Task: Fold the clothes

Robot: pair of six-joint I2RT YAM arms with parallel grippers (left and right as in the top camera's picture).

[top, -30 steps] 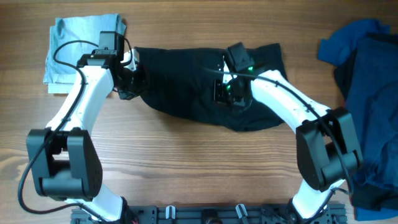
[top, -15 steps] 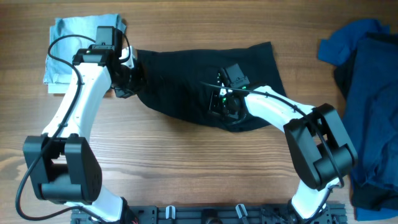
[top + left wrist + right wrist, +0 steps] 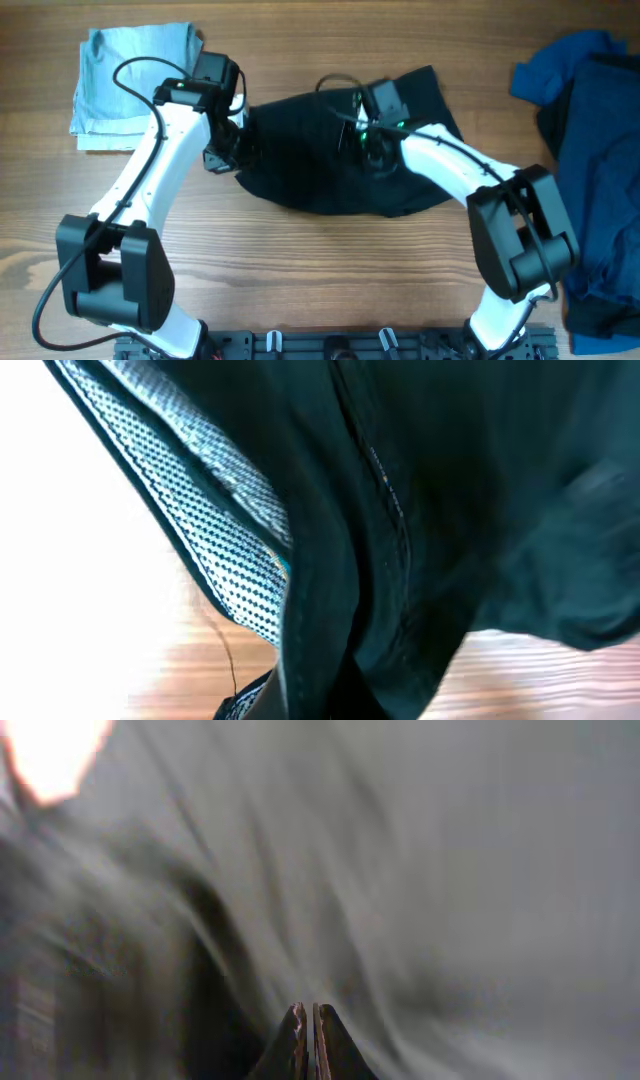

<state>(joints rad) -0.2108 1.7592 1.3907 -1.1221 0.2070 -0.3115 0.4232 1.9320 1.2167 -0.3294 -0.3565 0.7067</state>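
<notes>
The black shorts (image 3: pixel 320 170) lie crumpled across the middle of the table. My left gripper (image 3: pixel 236 152) is at their left edge and shut on it. In the left wrist view the black cloth (image 3: pixel 420 510) and its whitish dotted waistband (image 3: pixel 215 550) hang from the jaws and hide the fingers. My right gripper (image 3: pixel 370 138) is over the upper middle of the shorts. Its fingers (image 3: pixel 308 1012) are shut, with blurred dark cloth (image 3: pixel 420 870) just beyond the tips. A folded pale blue garment (image 3: pixel 130 85) lies at the far left.
A heap of dark blue garments (image 3: pixel 590 150) covers the right edge of the table. Bare wooden tabletop (image 3: pixel 320 270) runs along the front. A mounting rail (image 3: pixel 340 345) sits at the near edge.
My left gripper has moved right and a little nearer, dragging the shorts' left edge inward. My right gripper has moved back up over the shorts. The shorts are more bunched.
</notes>
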